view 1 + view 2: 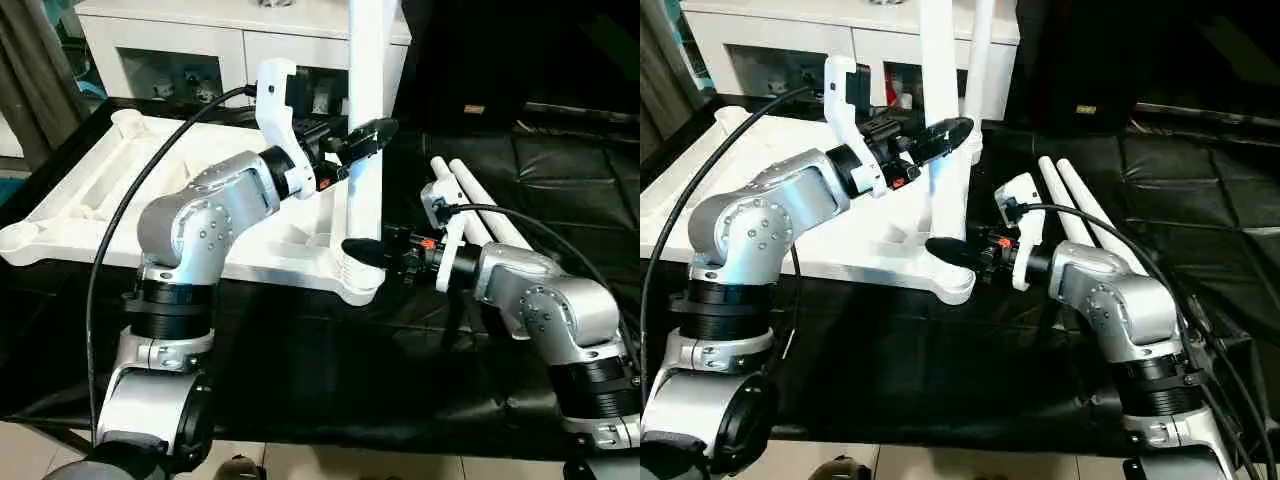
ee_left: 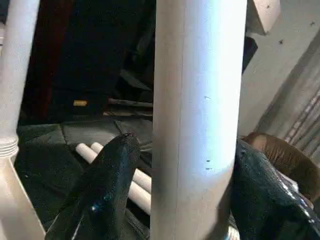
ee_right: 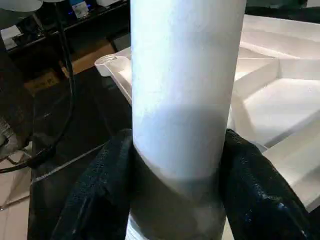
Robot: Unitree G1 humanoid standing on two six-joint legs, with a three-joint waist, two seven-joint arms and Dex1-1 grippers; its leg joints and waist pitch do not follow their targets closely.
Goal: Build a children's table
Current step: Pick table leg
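Note:
The children's table top (image 1: 100, 190) lies upside down on a black surface, ribs up. One white leg (image 1: 365, 60) stands upright in its near right corner socket (image 1: 360, 285). My left gripper (image 1: 368, 140) reaches around this leg about halfway up; in the left wrist view one finger (image 2: 112, 175) stands clear of the leg, so it is open. Low down, just above the socket, my right gripper (image 1: 365, 250) is shut on the same leg, both fingers (image 3: 100, 185) pressed to it. A second leg (image 1: 980, 70) stands upright at the far corner.
Two loose white legs (image 1: 490, 210) lie side by side on the black surface to the right of the top. A white cabinet (image 1: 180, 50) with glass doors stands behind the table. Black cables run along both forearms.

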